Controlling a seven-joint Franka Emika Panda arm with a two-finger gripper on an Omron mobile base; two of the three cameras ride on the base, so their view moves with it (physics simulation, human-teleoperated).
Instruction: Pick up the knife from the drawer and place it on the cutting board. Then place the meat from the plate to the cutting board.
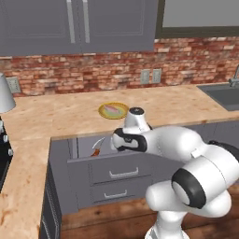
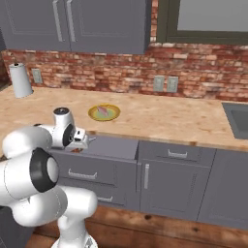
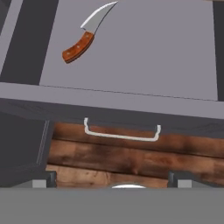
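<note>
The drawer (image 3: 131,52) stands pulled open below the pincer (image 3: 113,179), with the knife (image 3: 85,34) lying flat on its grey floor, ahead and to the left of the wide-open fingertips, reddish-brown handle nearer, curved silver blade pointing away. The meat (image 1: 112,110), pinkish, rests on the yellow-rimmed plate (image 1: 103,113) on the table (image 1: 56,116) beyond the pincer.

Wooden bench (image 1: 56,116) along brick wall carries yellow-rimmed plate (image 1: 113,110) with pink meat (image 1: 113,109) on it. Open drawer (image 3: 144,52) below bench edge; knife (image 3: 85,34) lies flat on grey floor, near one side.
</note>
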